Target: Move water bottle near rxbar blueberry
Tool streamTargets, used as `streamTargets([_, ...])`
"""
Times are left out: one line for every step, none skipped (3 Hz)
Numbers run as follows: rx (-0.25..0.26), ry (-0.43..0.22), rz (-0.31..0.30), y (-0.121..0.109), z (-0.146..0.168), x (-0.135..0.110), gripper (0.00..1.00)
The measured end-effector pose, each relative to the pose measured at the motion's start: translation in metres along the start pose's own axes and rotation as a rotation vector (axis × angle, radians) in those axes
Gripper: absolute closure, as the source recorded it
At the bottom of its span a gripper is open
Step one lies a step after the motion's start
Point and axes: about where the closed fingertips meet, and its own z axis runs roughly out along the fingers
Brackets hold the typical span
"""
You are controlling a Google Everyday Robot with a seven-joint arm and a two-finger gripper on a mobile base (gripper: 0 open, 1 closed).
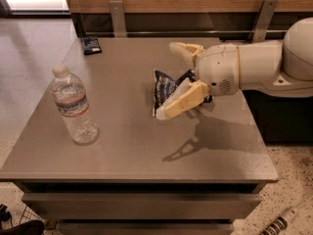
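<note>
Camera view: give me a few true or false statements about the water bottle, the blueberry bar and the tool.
1. The water bottle stands upright near the front left of the table. True.
2. The rxbar blueberry lies right beside the bottle. False: it lies at the table's back left corner, well apart from the bottle.
3. The tool is open and hangs over the chip bag at mid-table. True.
4. The tool is shut on the bottle. False: it is off to the bottle's right, not touching it.
</note>
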Motion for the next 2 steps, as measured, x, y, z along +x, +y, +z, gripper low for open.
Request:
streamTargets([-0.097,-0.111,0.039,0.0107,0.0353,-0.0156,0.00])
streamTargets([-0.097,-0.111,0.039,0.0107,0.0353,-0.0156,0.00])
